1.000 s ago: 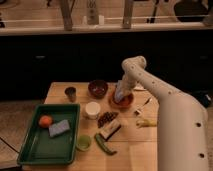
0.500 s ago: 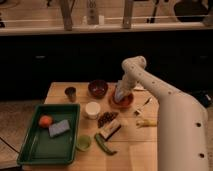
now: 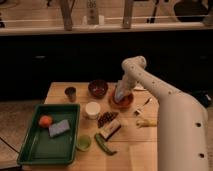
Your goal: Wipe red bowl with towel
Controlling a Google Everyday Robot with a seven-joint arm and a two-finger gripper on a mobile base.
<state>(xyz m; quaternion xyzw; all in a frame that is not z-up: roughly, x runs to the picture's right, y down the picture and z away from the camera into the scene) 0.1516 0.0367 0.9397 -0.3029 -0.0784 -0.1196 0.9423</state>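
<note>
Gripper: pointing straight down into the red bowl right of frame centre, the towel not discernible beneath it, finger state impossible to tell

The scene is seen from one raised view, looking down across the wooden table toward a dark counter behind. The gripper is seen mid-frame, over the red bowl.
</note>
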